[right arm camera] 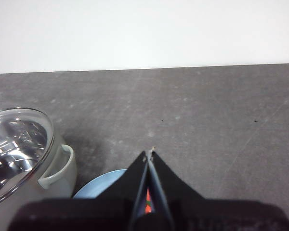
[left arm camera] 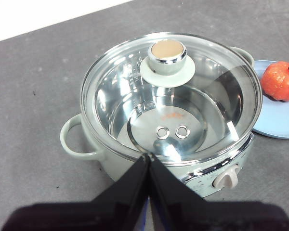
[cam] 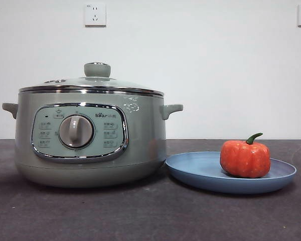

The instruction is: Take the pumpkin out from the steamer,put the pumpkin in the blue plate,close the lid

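With the pumpkin resting in the blue plate and the glass lid seated on the steamer, both grippers, left gripper and right gripper, hover empty with jaws together; the lid looks heavy, slippery and fragile, best held by its knob.

A: Even, soft light in the front view; the white wall is bright, the dark table dim, with a faint shadow under the steamer and the blue plate.

B: From the left wrist, the glass lid throws white glare streaks and mirror reflections.

A: Sharpness?

B: Mildly soft everywhere. The right wrist picture is washed out along the wall, and the black jaws there are blurred.
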